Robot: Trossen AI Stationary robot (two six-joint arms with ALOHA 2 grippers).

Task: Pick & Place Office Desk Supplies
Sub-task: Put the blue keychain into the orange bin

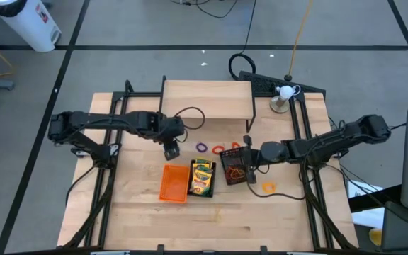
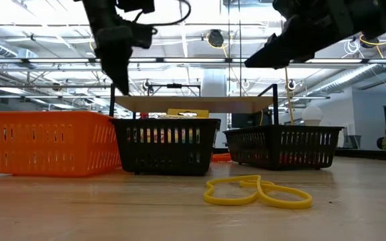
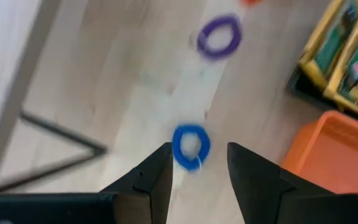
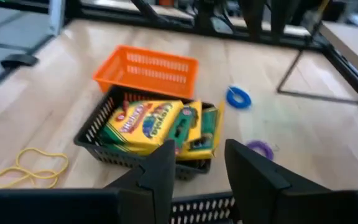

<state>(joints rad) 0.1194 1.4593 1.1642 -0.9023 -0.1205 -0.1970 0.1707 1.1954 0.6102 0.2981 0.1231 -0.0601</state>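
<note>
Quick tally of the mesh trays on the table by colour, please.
Orange mesh tray: 1
Black mesh trays: 2, the middle tray and the right-hand tray in the low view
Total: 3
</note>
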